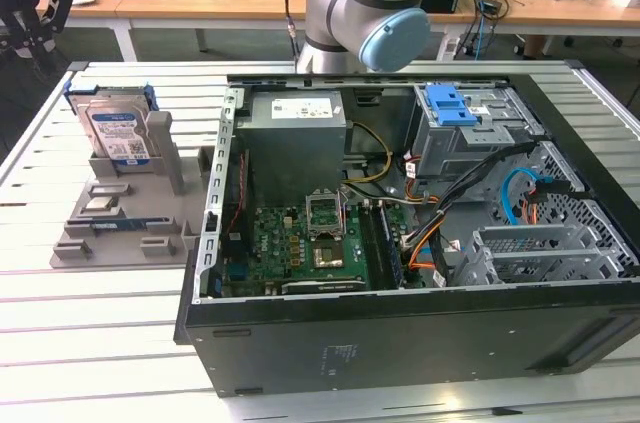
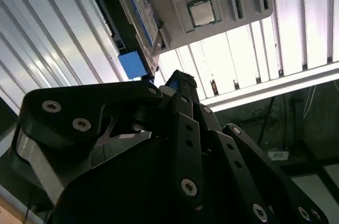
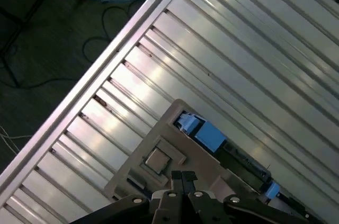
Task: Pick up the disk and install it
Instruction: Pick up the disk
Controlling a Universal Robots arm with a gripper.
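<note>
Disk (image 1: 118,133) stands on edge in grey holder (image 1: 110,233) on slatted worktop (image 1: 80,313), to the exterior view's left of open PC case (image 1: 400,333). Hand (image 3: 183,176) hovers near it, fingers together, empty. Likely rigid, weighty, shock-sensitive, with slick metal faces, so grip it across the blue side rails.

Exterior view looks down at a slant from high up, wide enough to take in the whole open computer case (image 1: 400,333) on the slatted table (image 1: 100,343). Both wrist views sit right behind the gripper (image 2: 179,80), peering past it down at the table. All three catch the grey holder (image 1: 120,233) with the disk (image 1: 118,133).
</note>
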